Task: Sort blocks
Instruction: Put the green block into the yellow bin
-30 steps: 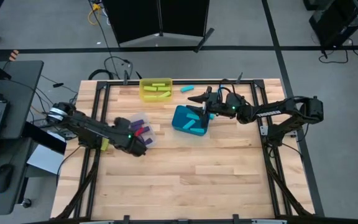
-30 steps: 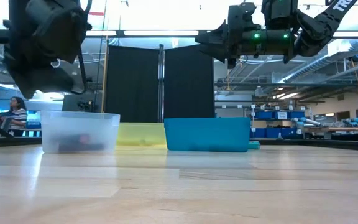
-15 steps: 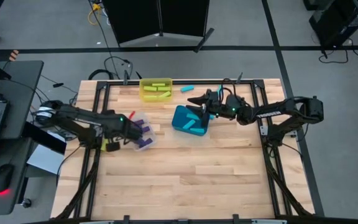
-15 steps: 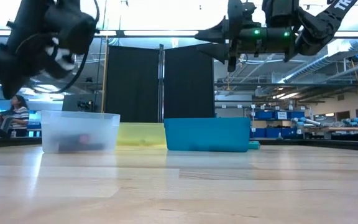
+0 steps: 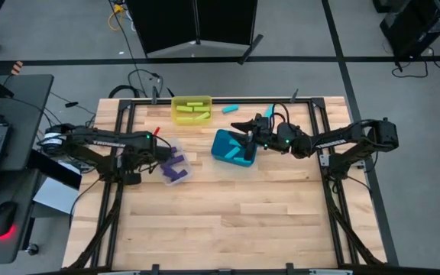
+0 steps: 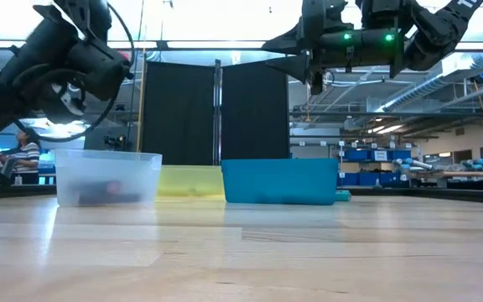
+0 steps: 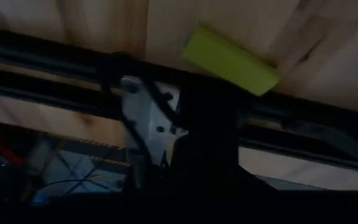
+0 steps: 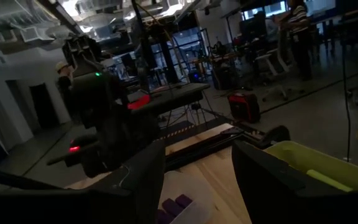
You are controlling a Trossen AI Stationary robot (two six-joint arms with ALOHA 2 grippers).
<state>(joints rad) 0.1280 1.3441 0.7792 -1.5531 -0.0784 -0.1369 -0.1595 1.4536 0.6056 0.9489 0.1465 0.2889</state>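
Teal bin (image 5: 234,147) anchors your scene: cyan blocks (image 5: 235,152) inside it, your right gripper (image 5: 249,128) spread empty above, your left gripper (image 5: 138,169) closed far left, beside a yellow-green block (image 7: 230,60).

Two dark, nearly black arms here, built of slim tubes and chunky rounded joints. The left arm (image 5: 105,141) shows white lettering along its long link and a white-ringed joint at the 9 o'clock end. The right arm (image 5: 342,137) glows with small green lights near its wrist, black cables looping over it. Its two fingers (image 8: 263,177) are broad, flat, matte black.
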